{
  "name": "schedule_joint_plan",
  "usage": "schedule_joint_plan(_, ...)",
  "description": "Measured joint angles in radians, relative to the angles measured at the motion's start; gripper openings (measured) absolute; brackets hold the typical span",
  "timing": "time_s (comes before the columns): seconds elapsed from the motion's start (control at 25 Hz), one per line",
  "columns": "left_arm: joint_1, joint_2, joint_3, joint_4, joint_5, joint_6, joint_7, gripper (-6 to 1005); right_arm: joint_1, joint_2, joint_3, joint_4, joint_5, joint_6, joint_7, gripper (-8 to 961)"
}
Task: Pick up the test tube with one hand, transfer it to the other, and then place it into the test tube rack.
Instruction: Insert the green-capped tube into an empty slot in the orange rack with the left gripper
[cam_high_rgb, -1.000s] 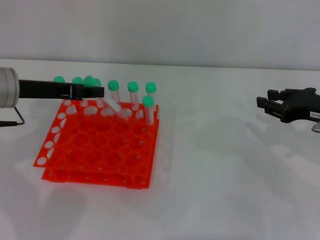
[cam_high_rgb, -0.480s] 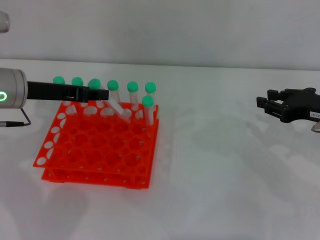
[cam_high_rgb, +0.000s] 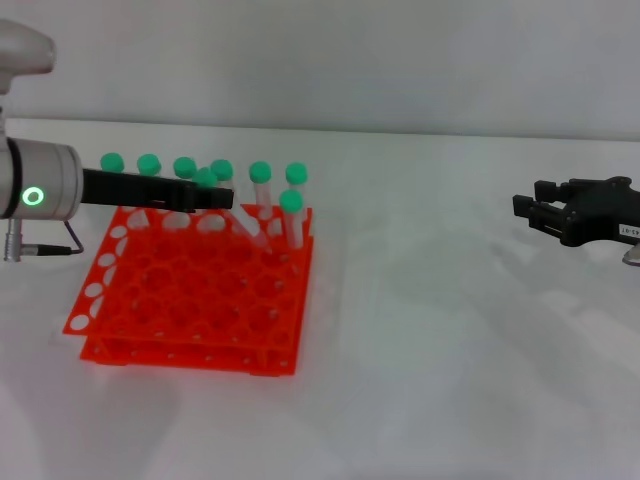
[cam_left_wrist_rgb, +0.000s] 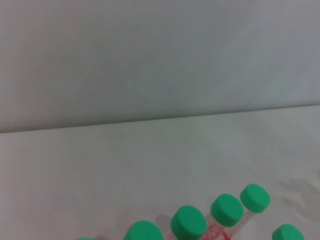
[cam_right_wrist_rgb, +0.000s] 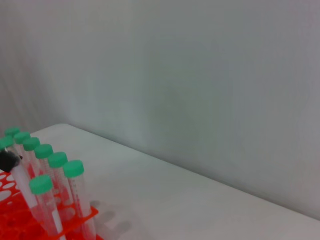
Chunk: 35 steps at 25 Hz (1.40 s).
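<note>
Head view shows the left gripper (cam_high_rgb: 215, 196) reaching in from the left over the far rows of the orange-red rack (cam_high_rgb: 190, 300), on a silver forearm with a green light. Its black fingers are closed on a test tube (cam_high_rgb: 232, 208) just under the green cap; the tube leans, its clear body slanting down to the right with the tip in among the rack's far holes. Whether the tip sits inside a hole cannot be told. A row of other green-capped tubes (cam_high_rgb: 262, 190) stands upright along the far edge of the rack, with one more tube (cam_high_rgb: 292, 220) a row nearer at the right corner. The rack rests on the white table (cam_high_rgb: 430, 350).

The right gripper (cam_high_rgb: 545, 212) hangs well apart from the rack at the right edge, above the table, its black fingers parted with nothing between them.

Left wrist view catches only green caps (cam_left_wrist_rgb: 226, 208) against the table and wall. Right wrist view shows the row of tubes (cam_right_wrist_rgb: 59, 175) in the rack's corner (cam_right_wrist_rgb: 75, 225) and the leaning tube (cam_right_wrist_rgb: 22, 187).
</note>
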Motion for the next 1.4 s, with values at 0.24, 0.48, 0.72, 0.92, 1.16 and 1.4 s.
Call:
schedule_joint_plan(0.24,-0.011,-0.001,0.000,0.039,0.008,-0.023,0.014,302,0.004,0.000,0.000,0.005,-0.002,-0.002,-0.002,409)
schedule_joint_plan(0.48,-0.017,-0.003,0.000,0.077,0.007,-0.050,0.052,305,0.008,-0.002,0.000,0.008,-0.004,-0.006,-0.005,411)
schedule_joint_plan(0.72,-0.026,-0.002,0.000,0.112,0.007,-0.066,0.102,308,0.012,-0.002,0.000,0.008,-0.004,-0.006,-0.005,413)
schedule_joint_plan(0.92,-0.035,-0.004,0.000,0.120,0.008,-0.067,0.123,311,0.016,-0.002,-0.002,0.008,-0.005,-0.007,-0.006,415)
schedule_joint_plan(1.16,-0.036,-0.004,0.000,0.132,0.006,-0.067,0.133,314,0.019,-0.002,-0.001,0.008,-0.005,-0.005,-0.006,417)
schedule_joint_plan(1.4,-0.041,-0.003,0.000,0.140,0.002,-0.066,0.143,339,0.023,-0.002,-0.004,0.008,-0.005,-0.005,-0.010,420)
